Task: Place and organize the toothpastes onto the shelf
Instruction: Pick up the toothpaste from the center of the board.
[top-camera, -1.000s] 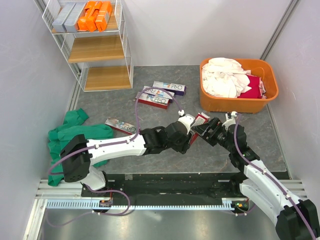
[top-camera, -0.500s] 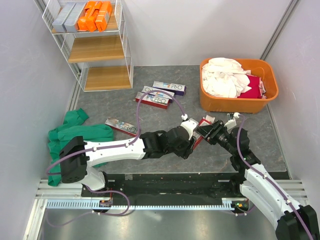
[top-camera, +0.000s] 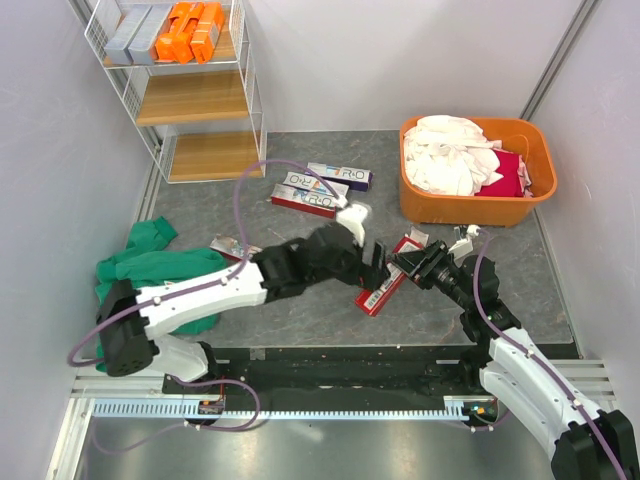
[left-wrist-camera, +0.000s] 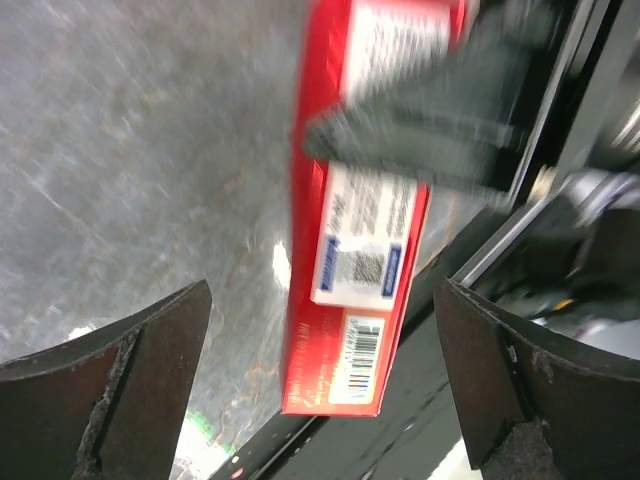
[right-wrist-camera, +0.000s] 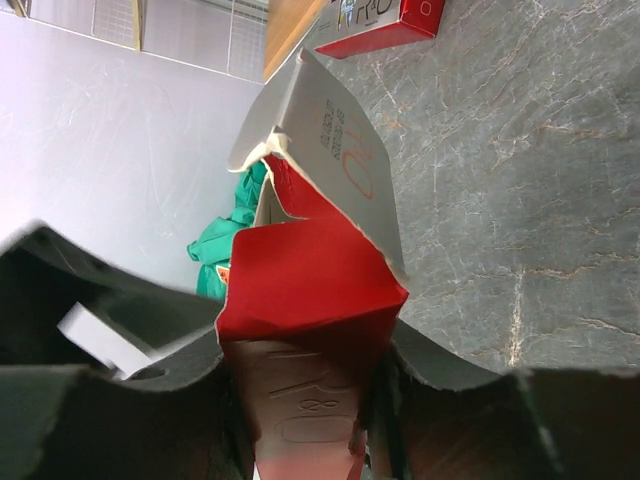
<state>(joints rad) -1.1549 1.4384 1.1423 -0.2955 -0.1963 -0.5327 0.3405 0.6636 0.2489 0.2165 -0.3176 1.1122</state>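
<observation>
Lifted over the last second: left gripper (top-camera: 372, 252), fingers spread wide and holding nothing, poised over the red carton (top-camera: 381, 288). Clamped tight on that carton's upper end, its flap gaping: right gripper (top-camera: 410, 263). Slanting down toward the table (top-camera: 480, 290), well apart from the shelf (top-camera: 250, 95) at far left. For a clean handover, come down squarely over mid-length, close across the narrow faces, release only once firm. Earlier huddled together, still close now.
</observation>
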